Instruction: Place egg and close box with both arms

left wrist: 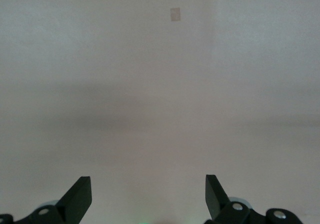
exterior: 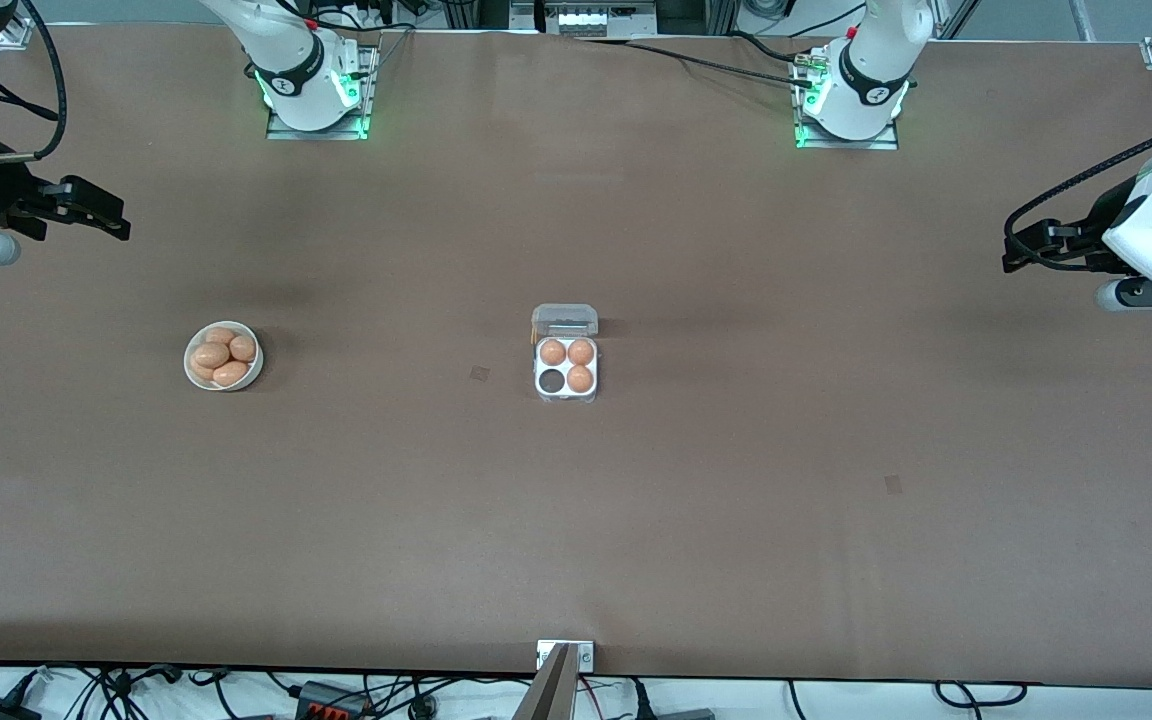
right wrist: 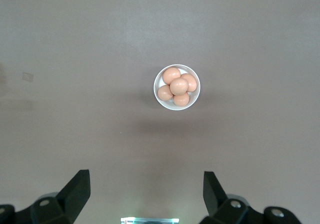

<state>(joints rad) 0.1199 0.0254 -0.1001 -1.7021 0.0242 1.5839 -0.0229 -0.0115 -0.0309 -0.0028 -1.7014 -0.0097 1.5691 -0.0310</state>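
Claws first: the right claw (exterior: 112, 222) hangs spread and empty over the table (exterior: 736, 480) at the right arm's end. Its wrist view looks down on the bowl (right wrist: 156, 87) between the parted fingers (right wrist: 80, 186). The left claw (exterior: 1012, 256) hangs equally spread and empty over bare table at the left arm's end, waiting.

Taking the front view as a dial around the box (exterior: 566, 396), the bowl sits at nine o'clock, well apart from it. The bowl holds the heaped eggs, and the top egg (right wrist: 179, 86) looks the easiest pick.

The box stands mid-table with its clear lid (exterior: 565, 320) swung back at twelve o'clock. Three cells are filled and the empty cell (exterior: 551, 381) is at seven o'clock, on the bowl's side, which probably suits a straight carry.

Open table surrounds both bowl and box, well away from every edge, so either arm seems free to descend.
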